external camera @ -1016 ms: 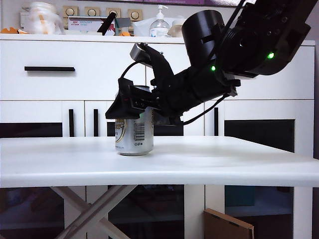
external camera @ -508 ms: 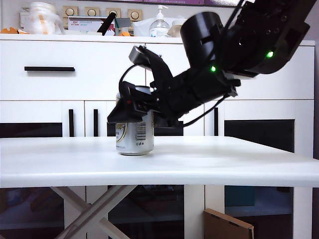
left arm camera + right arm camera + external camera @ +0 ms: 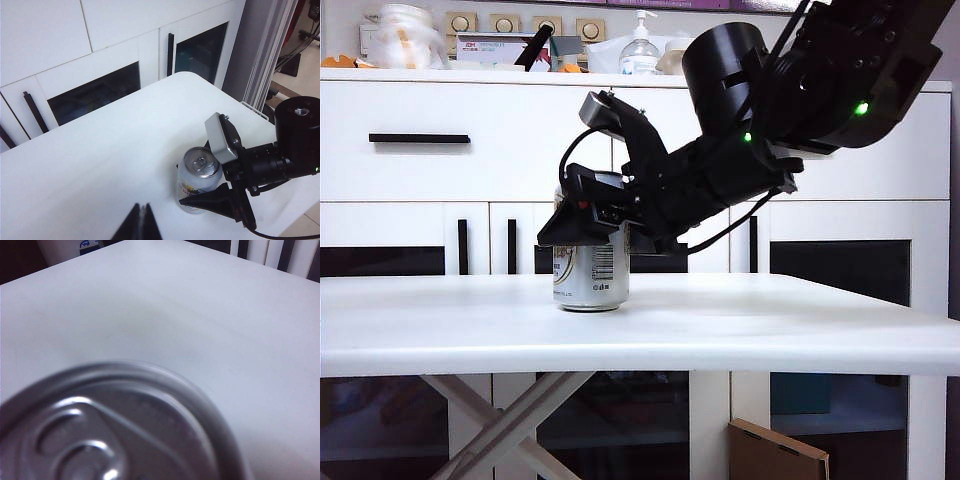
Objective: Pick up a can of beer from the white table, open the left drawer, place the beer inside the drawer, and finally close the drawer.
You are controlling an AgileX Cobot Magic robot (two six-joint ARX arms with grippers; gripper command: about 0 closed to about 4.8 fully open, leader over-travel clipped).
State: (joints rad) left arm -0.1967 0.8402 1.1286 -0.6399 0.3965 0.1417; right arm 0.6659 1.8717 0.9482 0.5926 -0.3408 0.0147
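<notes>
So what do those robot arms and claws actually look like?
The right arm is chunky matte black with round joints, small green lights and a looping black cable. Its wrist carries a grey camera box. The right gripper has flat black fingers. The left gripper shows only two thin black fingertips.

Right arm (image 3: 790,90): matte black housings, two green indicator lights, looped black cable, grey wrist camera block (image 3: 221,136). Left gripper (image 3: 141,222): black tapered fingers.

My right arm reaches in from the upper right and slopes down toward the left. My right gripper (image 3: 582,225) points left and slightly down, its fingers (image 3: 212,202) set apart, one on each side. My left gripper (image 3: 141,224) hangs with its fingertips pressed together.
</notes>
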